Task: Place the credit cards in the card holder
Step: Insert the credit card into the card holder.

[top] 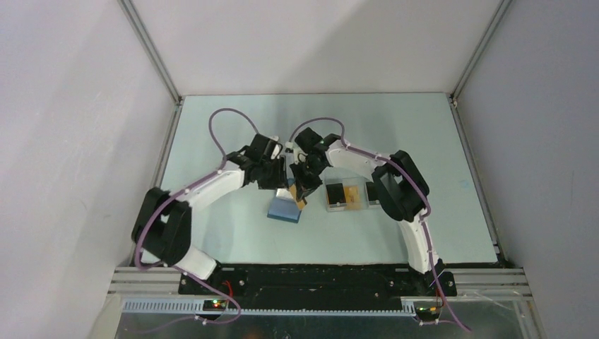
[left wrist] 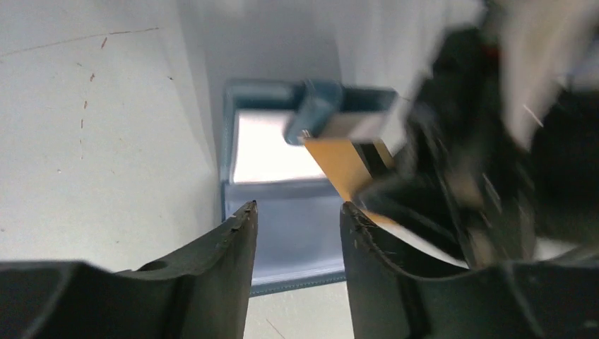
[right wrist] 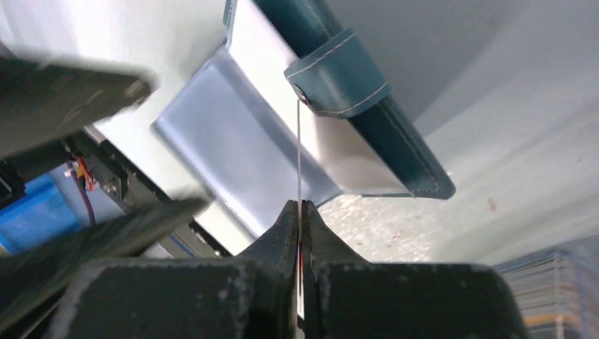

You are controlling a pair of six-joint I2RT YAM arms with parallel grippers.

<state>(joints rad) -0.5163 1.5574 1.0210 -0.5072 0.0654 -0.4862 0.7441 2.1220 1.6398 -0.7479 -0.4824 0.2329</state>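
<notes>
The blue card holder (top: 284, 210) lies open on the table between both arms, its snap strap (right wrist: 337, 73) hanging over the inner pockets (left wrist: 289, 229). My right gripper (right wrist: 299, 205) is shut on a yellow-orange credit card (left wrist: 340, 161), seen edge-on (right wrist: 299, 152) in the right wrist view. The card's far tip is up by the strap, above the open holder. My left gripper (left wrist: 299, 209) hovers by the holder's far left part, open with nothing between its fingers. In the top view the two grippers (top: 271, 174) (top: 305, 185) nearly touch.
A clear plastic tray (top: 347, 195) with more credit cards stands right of the holder, partly behind the right arm's elbow. The tray's edge shows at the lower right of the right wrist view. White walls enclose the table on three sides.
</notes>
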